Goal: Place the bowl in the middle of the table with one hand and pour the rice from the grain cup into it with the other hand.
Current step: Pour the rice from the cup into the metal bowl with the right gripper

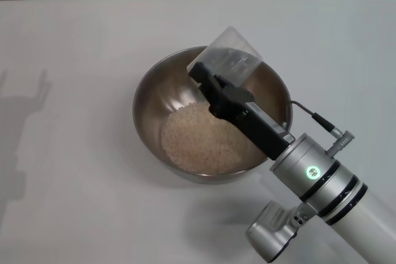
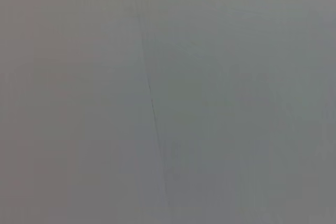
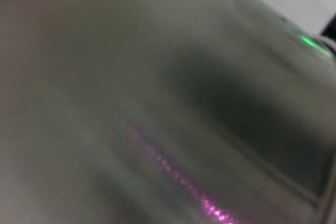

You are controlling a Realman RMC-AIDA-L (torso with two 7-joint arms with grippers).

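While the right gripper (image 1: 218, 73) clamps the grain cup (image 1: 233, 55), it hangs tipped over the bowl (image 1: 148, 100).

Black fingers close on the clear cup above the bowl's far rim — the cup is tilted and no grains show inside it. Below, the rice (image 1: 201, 139) lies in a pale heap on the bowl's near side. Its steel fills the right wrist view in a blur. The bowl stands about mid-table (image 1: 74, 202). Left gripper — out of sight; its wrist view shows only a plain grey surface.
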